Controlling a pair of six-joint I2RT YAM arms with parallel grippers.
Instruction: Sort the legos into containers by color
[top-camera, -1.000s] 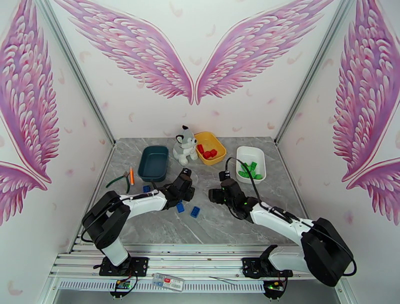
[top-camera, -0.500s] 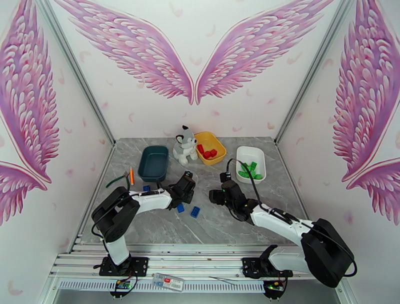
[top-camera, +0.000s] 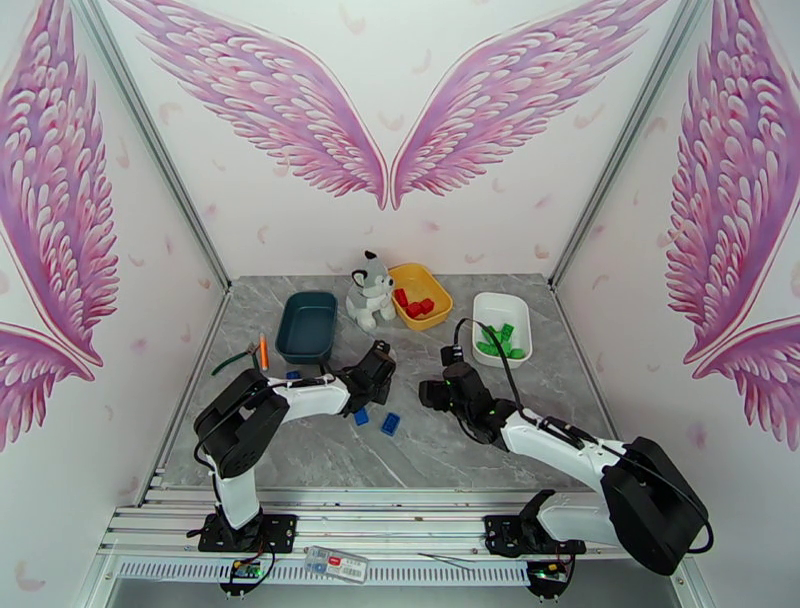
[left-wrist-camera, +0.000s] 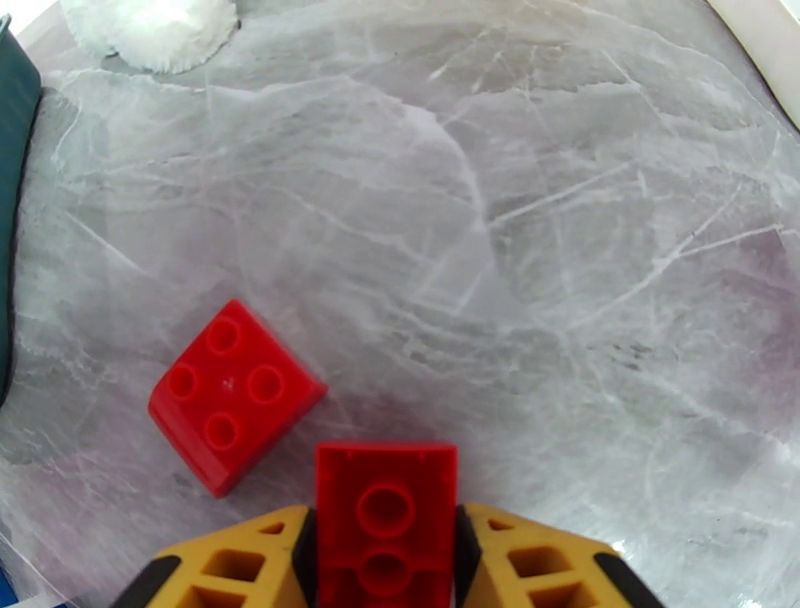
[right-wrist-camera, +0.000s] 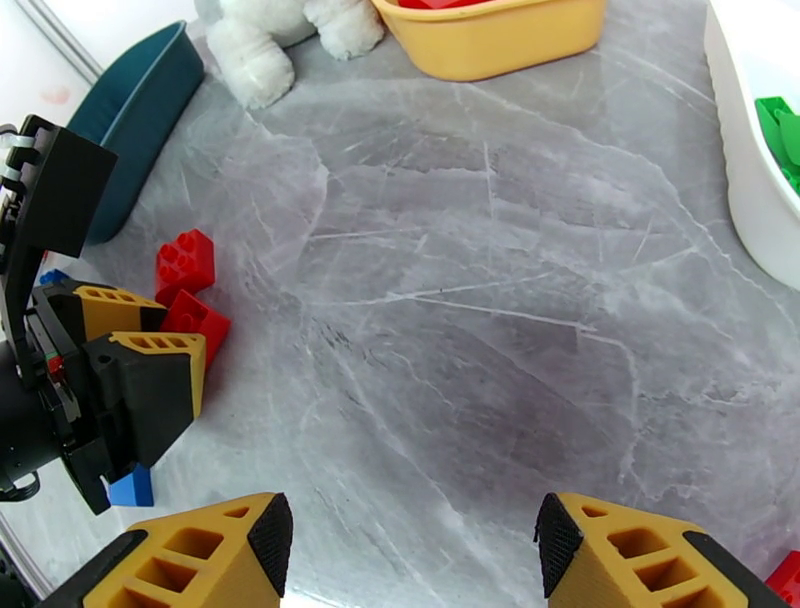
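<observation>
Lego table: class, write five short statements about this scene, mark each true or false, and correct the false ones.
1. The left tool grips a red brick. True.
2. The right tool holds a brick too. False: it is open and holds nothing.
3. The white tray holds green bricks. True.
4. The yellow tray holds green bricks as well. False: it holds red bricks.
5. The plush dog stands between the teal tray and the yellow tray. True.

Pink-winged white walls (top-camera: 390, 235) enclose a grey marble table (top-camera: 440, 450).
</observation>
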